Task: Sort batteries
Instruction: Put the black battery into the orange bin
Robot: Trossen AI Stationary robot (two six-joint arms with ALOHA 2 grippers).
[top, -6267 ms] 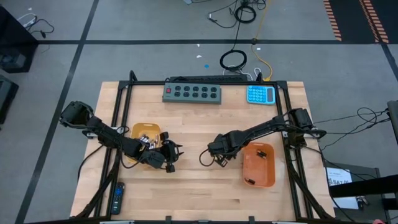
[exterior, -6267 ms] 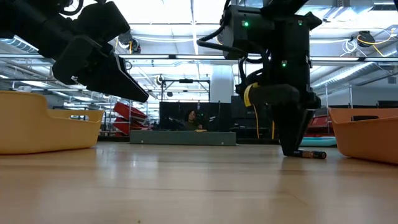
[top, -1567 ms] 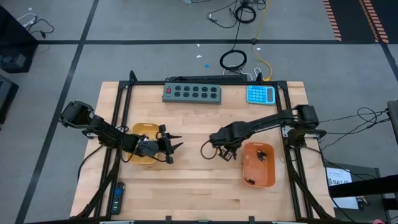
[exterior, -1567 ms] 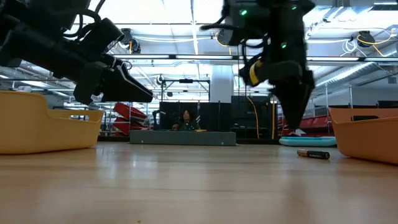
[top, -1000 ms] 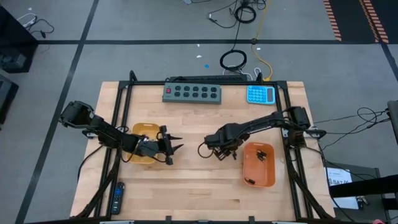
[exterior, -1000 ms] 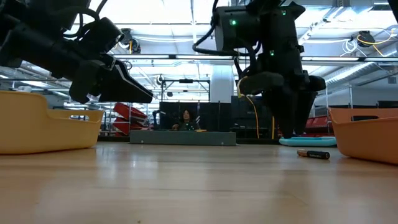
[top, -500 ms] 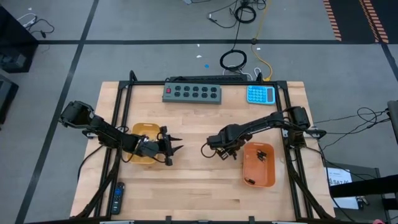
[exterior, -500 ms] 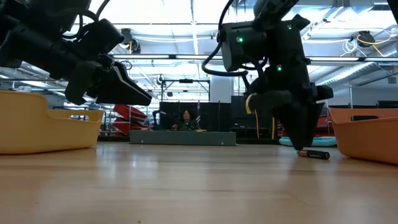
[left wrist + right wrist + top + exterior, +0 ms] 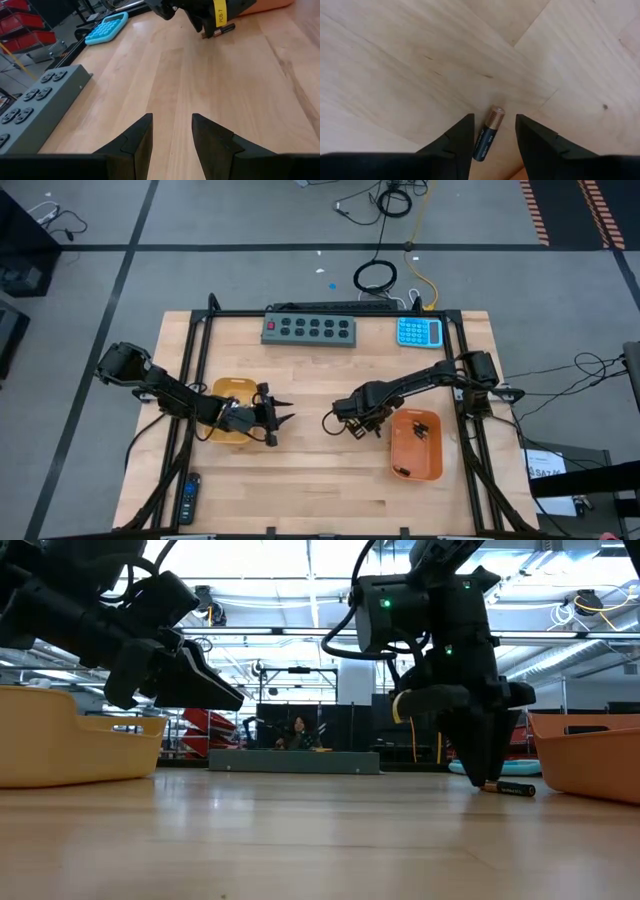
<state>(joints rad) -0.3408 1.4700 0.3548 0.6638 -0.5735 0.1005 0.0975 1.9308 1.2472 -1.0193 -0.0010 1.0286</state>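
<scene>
A small black battery with a copper end (image 9: 487,132) lies on its side on the bare wood beside the orange tray (image 9: 437,465); it also shows in the low view (image 9: 512,788) and the left wrist view (image 9: 220,31). My right gripper (image 9: 494,135) points down over the battery, open, one finger on either side of it, tips near the tabletop (image 9: 487,778). The orange tray holds three dark cells (image 9: 420,428). My left gripper (image 9: 280,417) hovers open beside the yellow tray (image 9: 228,387), fingers pointing toward the right arm. What the yellow tray holds is hidden by the left arm.
The grey power strip (image 9: 309,329) and the blue calculator (image 9: 419,332) lie along the far edge. A black remote (image 9: 189,497) sits at the near left corner. Black frame rails (image 9: 192,355) run down both sides. Bare wood lies between the two grippers and toward the near edge.
My right gripper has come down from above the table until its open fingers stand around the battery, shifting slightly toward the orange tray. The battery has stayed where it lay. The left gripper has shifted and turned slightly.
</scene>
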